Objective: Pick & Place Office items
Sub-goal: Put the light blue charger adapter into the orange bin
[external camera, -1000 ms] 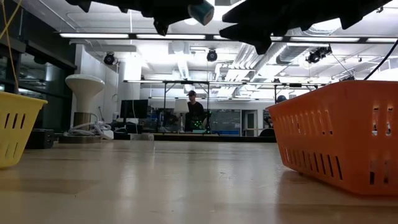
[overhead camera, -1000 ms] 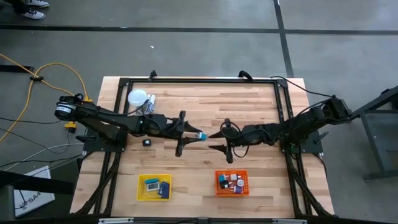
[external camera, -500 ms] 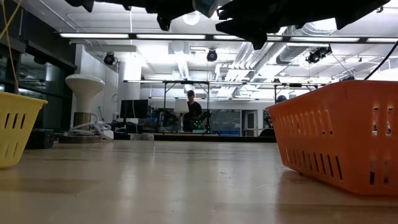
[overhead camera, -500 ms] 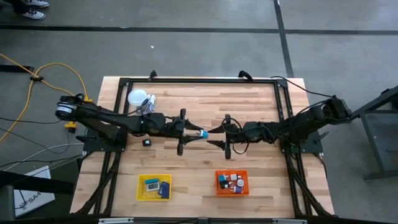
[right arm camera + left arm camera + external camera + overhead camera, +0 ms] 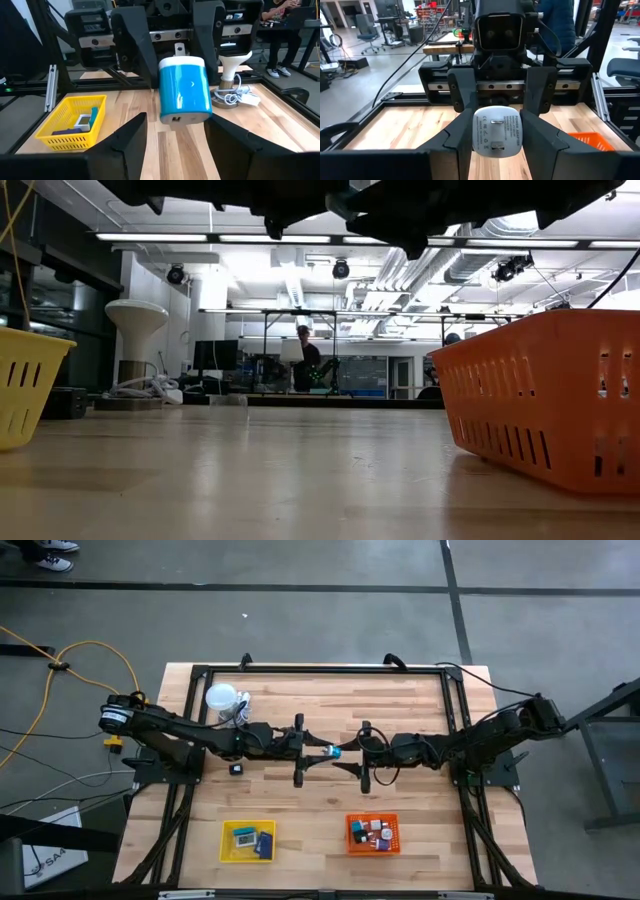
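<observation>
Left tool (image 5: 322,750) pinching one blue-white adapter (image 5: 332,752); right tool (image 5: 345,754) spread around it; two trays below.

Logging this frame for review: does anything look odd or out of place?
Only one thing: a small black item lies alone on the table, outside both trays. The left gripper holds a blue-and-white adapter mid-air before the open right gripper.

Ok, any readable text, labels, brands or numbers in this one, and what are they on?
Only one label reads clearly.
White face of the blue charger block, held in the left gripper: small printed lines, "POWER ADAPTER" among them.
Sheet on the floor left of the table: dark lettering, too small to read.
Right gripper open at the block: no text.
</observation>
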You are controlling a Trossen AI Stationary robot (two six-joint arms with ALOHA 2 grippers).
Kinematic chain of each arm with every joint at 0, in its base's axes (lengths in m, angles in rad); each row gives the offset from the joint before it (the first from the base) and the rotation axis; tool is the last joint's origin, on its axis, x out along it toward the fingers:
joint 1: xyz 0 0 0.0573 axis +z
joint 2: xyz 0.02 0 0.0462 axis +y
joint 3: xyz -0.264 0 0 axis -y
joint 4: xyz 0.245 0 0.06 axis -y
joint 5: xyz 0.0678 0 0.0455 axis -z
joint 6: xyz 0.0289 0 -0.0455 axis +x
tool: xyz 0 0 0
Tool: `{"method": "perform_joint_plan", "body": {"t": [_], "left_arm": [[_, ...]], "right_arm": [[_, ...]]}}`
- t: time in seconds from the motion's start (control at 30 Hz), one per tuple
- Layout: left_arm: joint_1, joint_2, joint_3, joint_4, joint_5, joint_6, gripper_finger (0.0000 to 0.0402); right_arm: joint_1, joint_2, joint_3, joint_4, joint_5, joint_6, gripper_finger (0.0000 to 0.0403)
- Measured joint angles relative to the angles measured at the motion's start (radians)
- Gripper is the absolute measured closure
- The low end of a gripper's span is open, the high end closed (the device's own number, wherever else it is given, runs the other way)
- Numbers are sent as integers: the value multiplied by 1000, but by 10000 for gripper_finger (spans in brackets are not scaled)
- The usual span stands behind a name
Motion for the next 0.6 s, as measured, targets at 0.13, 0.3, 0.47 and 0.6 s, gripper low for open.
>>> {"method": "perform_joint_plan", "body": {"t": [0.13,0.3,0.47,0.6], "left_arm": [[2,0,0,-6,0,0,274],[2,0,0,-6,0,0,274],[2,0,0,-10,0,0,274],[2,0,0,-11,0,0,269]], "right_arm": [[1,0,0,0,0,-1,219],[1,0,0,19,0,-2,219],[1,0,0,43,-1,-2,219],[1,0,0,51,-5,-2,219]]}}
